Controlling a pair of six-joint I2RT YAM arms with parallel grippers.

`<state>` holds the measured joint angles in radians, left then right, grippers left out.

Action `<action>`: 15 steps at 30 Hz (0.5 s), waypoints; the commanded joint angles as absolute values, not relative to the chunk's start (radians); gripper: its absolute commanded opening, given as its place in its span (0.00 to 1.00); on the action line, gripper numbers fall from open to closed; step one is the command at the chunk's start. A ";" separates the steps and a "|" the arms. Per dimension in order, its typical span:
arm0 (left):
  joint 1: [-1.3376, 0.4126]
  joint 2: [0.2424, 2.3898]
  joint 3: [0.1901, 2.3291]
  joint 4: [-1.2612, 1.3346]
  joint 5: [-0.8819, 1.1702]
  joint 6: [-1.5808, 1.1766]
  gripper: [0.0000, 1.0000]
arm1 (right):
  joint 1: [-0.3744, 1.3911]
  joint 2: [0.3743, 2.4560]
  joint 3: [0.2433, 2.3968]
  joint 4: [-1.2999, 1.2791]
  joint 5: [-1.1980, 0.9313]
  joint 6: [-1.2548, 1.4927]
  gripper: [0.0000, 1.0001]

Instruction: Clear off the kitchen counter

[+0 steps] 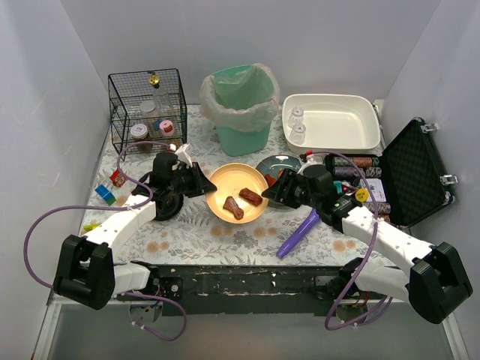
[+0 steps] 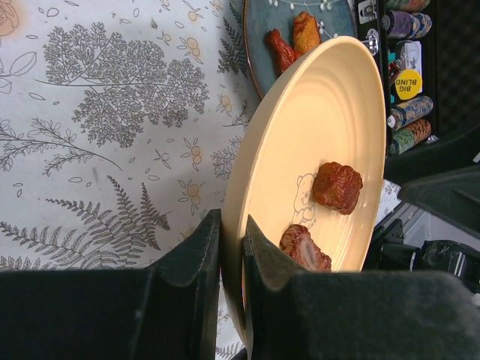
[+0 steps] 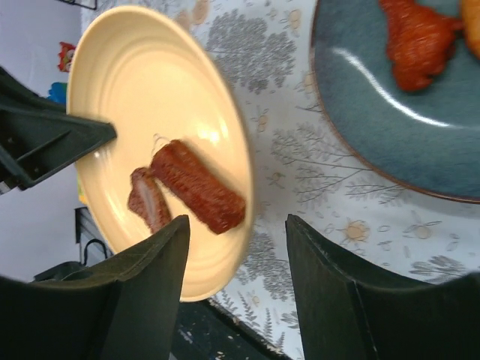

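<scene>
White walls box in the kitchen counter (image 1: 187, 234), which fills the middle of the top view from the arm bases at the bottom to the back wall. Its whitish cloth is printed with grey-green ferns and peach flowers.

Nearest me, lower centre-right, one purple tool (image 1: 298, 232) lies on the cloth. Just above it I count two plates. The left gripper (image 1: 196, 180) has its jaws pinching the left rim of the yellow plate (image 1: 225, 184) (the left wrist view shows the rim wedged between both fingers). Two pieces of browned meat (image 1: 250, 196) sit on that plate. I cannot tell whether the plate is off the cloth.

The right gripper (image 1: 279, 187) has its jaws spread wide with nothing held. In its wrist view the yellow plate's right rim shows in the gap between them, and I cannot say whether they touch it.

The blue-grey plate (image 1: 279, 162) is half hidden behind that gripper. The left wrist view shows two orange-red food pieces (image 2: 283, 49) on it.

At the right edge one black case (image 1: 412, 176) stands open, with chip stacks (image 1: 360, 172) beside it that are too small to count.

Along the back, one white basin (image 1: 337, 142) holds two clear cups (image 1: 297, 116). There is also one green bin (image 1: 241, 135) with a pale liner. At upper left is one wire cage (image 1: 120, 97), its contents hard to make out.
</scene>
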<state>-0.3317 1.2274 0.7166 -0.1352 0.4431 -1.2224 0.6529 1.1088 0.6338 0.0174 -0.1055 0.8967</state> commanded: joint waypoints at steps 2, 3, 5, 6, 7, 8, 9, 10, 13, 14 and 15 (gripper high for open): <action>-0.330 1.204 0.749 -0.124 0.549 -1.216 0.00 | 0.556 1.081 0.669 -0.054 -0.161 0.753 0.63; -0.330 1.204 0.747 -0.120 0.569 -1.219 0.00 | 0.534 1.081 0.669 -0.052 -0.184 0.729 0.63; -0.330 1.201 0.742 -0.114 0.623 -1.220 0.00 | 0.482 1.081 0.669 -0.052 -0.265 0.680 0.63; -0.330 1.198 0.742 -0.114 0.644 -1.220 0.00 | 0.450 1.081 0.669 -0.051 -0.297 0.654 0.63; -0.330 1.198 0.741 -0.114 0.666 -1.216 0.00 | 0.430 1.081 0.669 -0.043 -0.343 0.632 0.63; -0.330 1.197 0.739 -0.114 0.681 -1.215 0.00 | 0.411 1.081 0.672 -0.043 -0.380 0.609 0.63; -0.330 1.195 0.733 -0.114 0.699 -1.210 0.00 | 0.397 1.080 0.675 -0.044 -0.402 0.595 0.63; -0.330 1.196 0.732 -0.115 0.712 -1.206 0.00 | 0.390 1.078 0.676 -0.046 -0.422 0.578 0.63; -0.330 1.198 0.724 -0.130 0.732 -1.187 0.00 | 0.376 1.063 0.683 -0.043 -0.460 0.545 0.63; -0.330 1.200 0.723 -0.132 0.742 -1.183 0.00 | 0.373 1.060 0.683 -0.041 -0.468 0.542 0.63; -0.330 1.201 0.721 -0.132 0.753 -1.178 0.00 | 0.371 1.061 0.683 -0.038 -0.480 0.537 0.64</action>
